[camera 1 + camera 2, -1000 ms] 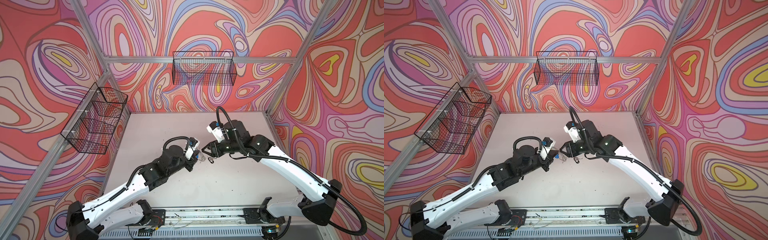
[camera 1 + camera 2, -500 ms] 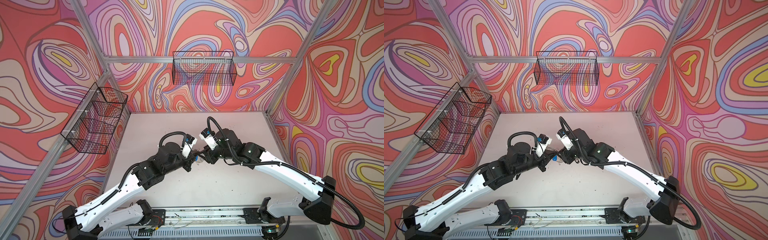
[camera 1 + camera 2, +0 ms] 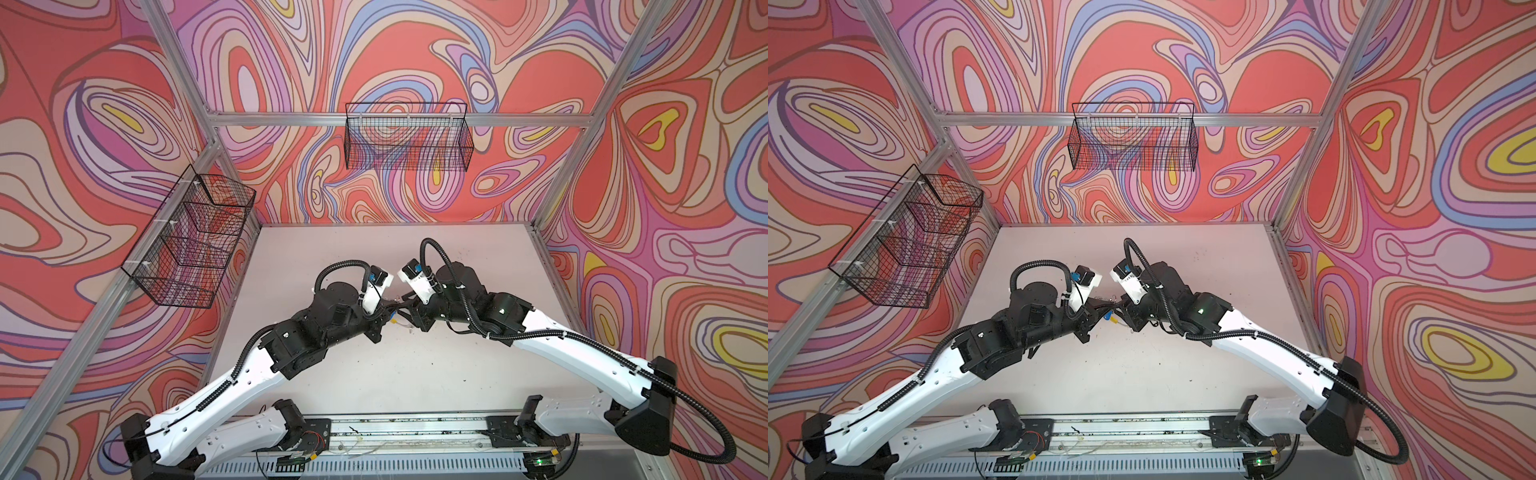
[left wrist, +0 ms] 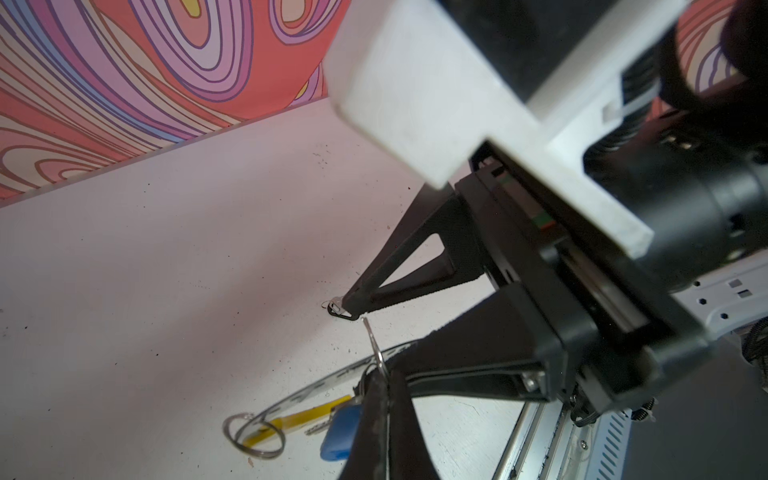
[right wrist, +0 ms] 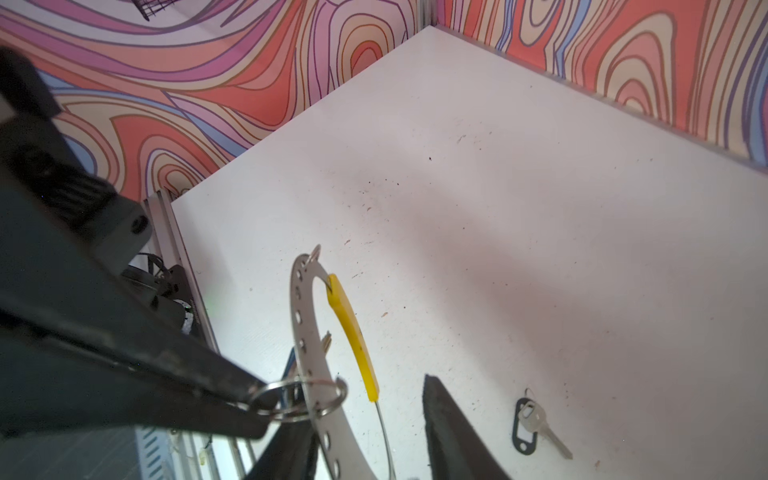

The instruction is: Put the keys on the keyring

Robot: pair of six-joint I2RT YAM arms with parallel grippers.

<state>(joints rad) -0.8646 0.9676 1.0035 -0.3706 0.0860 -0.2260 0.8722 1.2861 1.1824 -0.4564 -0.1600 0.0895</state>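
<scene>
Item 1, left arm (image 3: 232, 395): rises from the near-left base, elbow bent, forearm slanting inward over the desk (image 3: 415, 374) to its middle, wrist angled down. Item 2, left fingers (image 4: 399, 436): clenched together, their tips nipping a small split ring (image 5: 340, 397). Item 3, keyring (image 5: 305, 328): grey perforated band threaded through that split ring and held up edge-on where the two arms meet. Its yellow sleeve (image 5: 353, 332) runs along one arc, with a small wire loop at the rim beyond the sleeve's far end. Its lower edge is clear of the desk. Item 4, blue-tag key (image 4: 338, 432): hangs just beside the left fingers, close against the band. Item 5, right fingers (image 5: 449, 436): spread apart, one to each side of the keyring's band, pressing nothing that can be seen. Item 6, black-tag key (image 5: 534, 415): flat on the desk, alone, just beyond the outer right finger and clear of it. Item 7, right arm (image 3: 582, 353): mirrors the left, rising from the near-right base, elbow bent, forearm slanting inward, so that in both top views the two wrists face each other nearly nose to nose.
</scene>
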